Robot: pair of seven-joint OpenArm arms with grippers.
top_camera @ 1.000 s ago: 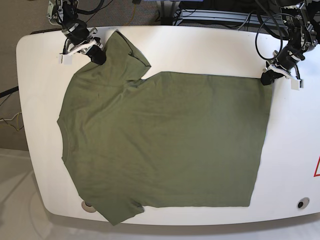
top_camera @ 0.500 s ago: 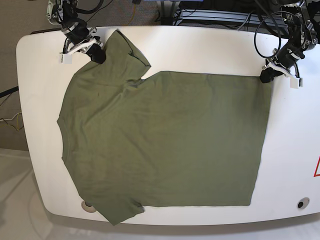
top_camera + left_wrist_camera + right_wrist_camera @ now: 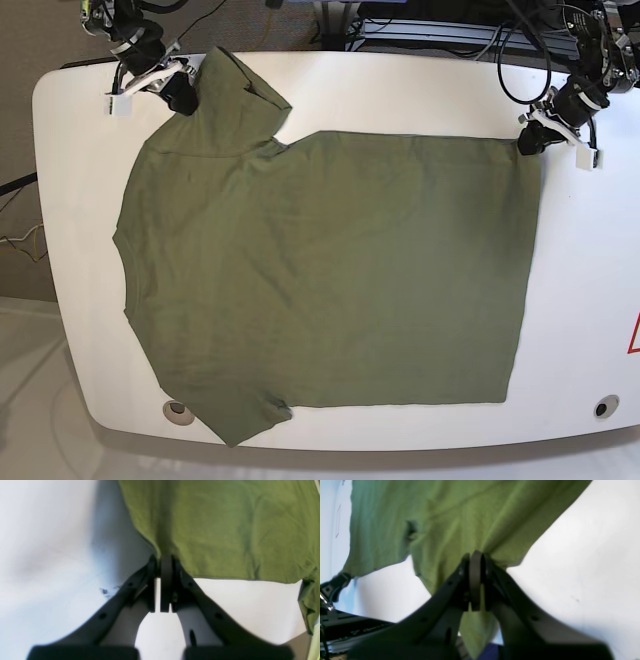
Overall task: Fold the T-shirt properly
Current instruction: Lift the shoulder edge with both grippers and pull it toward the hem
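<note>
- The right gripper [image 3: 183, 98] sits at the far left corner of the white worktop [image 3: 420, 85] in the base view, its jaws closed tight on the shoulder edge of the T-shirt [image 3: 330, 270], beside the upper sleeve.
- In the right wrist view that gripper [image 3: 476, 562] pinches a bunch of olive fabric, and the cloth [image 3: 440, 522] rises off the worktop [image 3: 582, 555] towards the pinch in taut folds.
- The T-shirt lies spread flat across most of the worktop, neck end to the left and hem to the right; the upper sleeve is bunched and lifted near the right gripper, while the lower sleeve reaches the near edge.
- A small round fitting [image 3: 178, 409] is set in the worktop just left of the lower sleeve; a second one [image 3: 601, 408] sits near the right front corner.
- The left gripper [image 3: 528, 142] is at the far right, jaws closed on the hem corner of the shirt.
- In the left wrist view the gripper [image 3: 166, 563] clamps that corner, with the fabric [image 3: 225, 525] stretching away from it over the worktop [image 3: 50, 542].
</note>
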